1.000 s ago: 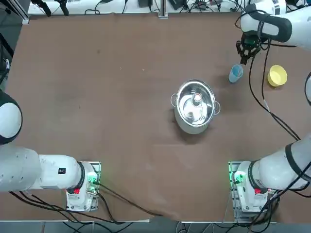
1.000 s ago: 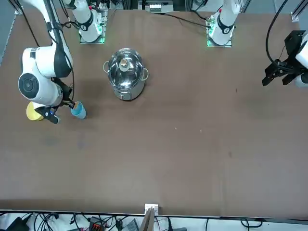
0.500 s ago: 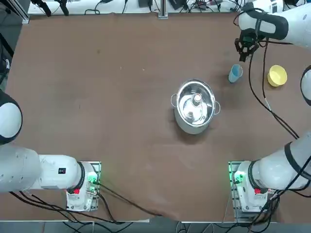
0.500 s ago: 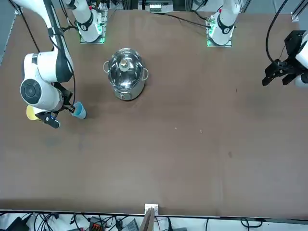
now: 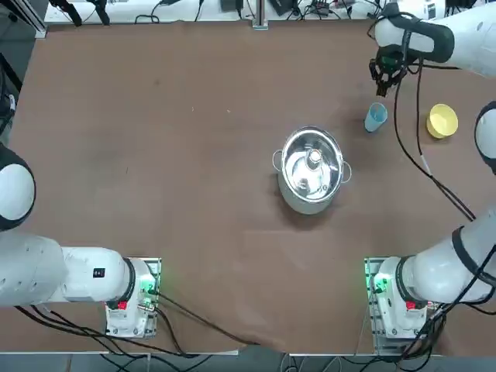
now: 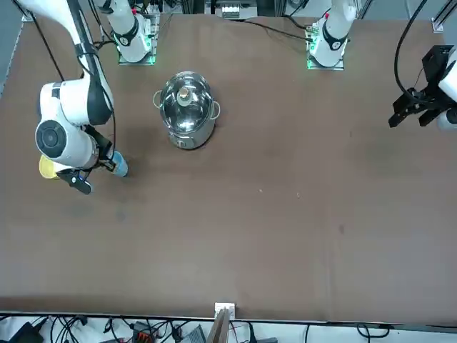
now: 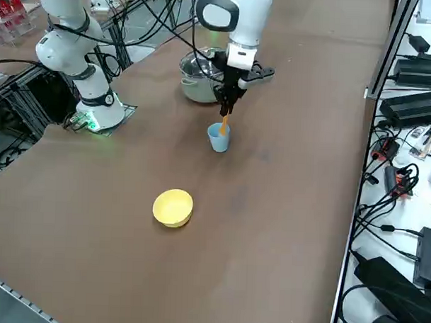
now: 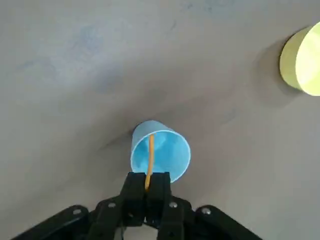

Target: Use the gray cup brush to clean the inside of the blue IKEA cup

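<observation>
Jaws of right gripper (image 8: 147,189) clamped on gray cup brush (image 8: 150,157) above blue IKEA cup (image 8: 161,150)

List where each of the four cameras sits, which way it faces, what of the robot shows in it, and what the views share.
Top: overhead, looking down; both arm bases at the bottom, steel pot mid-table.
Front: across the table, facing the robot; right arm at picture left.
Right side: raised at the robot's right, looking diagonally; right gripper above the blue IKEA cup.
Right wrist: on the working arm, looking past its fingers gripping the gray cup brush.
Shared: all show the cup; the yellow bowl too.
</observation>
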